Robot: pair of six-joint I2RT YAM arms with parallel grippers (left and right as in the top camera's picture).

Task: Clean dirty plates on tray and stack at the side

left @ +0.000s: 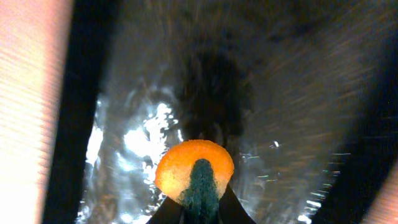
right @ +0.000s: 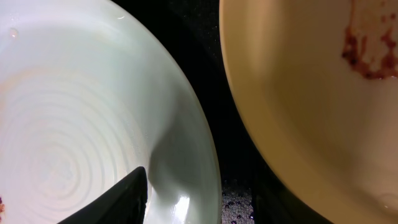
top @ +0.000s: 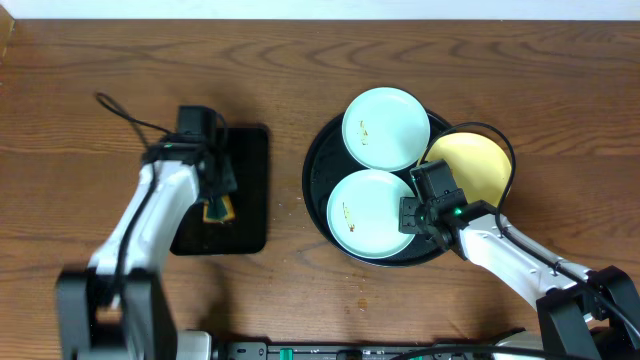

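Right claw (right: 202, 199): jaws apart, straddling the rim of the near blue plate (top: 362, 212). One finger (right: 121, 196) is inside the plate, the other outside over the round tray (top: 316, 190). A gap shows outside the rim, so nothing is pinched. Yellow plate (top: 472, 165) is just beside it, leaving a tight slot between the two. Far blue plate (top: 385, 127) abuts the near one. All three sit on the tray, yellow at its right edge. Left claw (top: 218, 205) is clamped on the sponge (left: 194, 169) over the small tray (top: 250, 190), well apart. Open table (top: 290, 300) between the trays.
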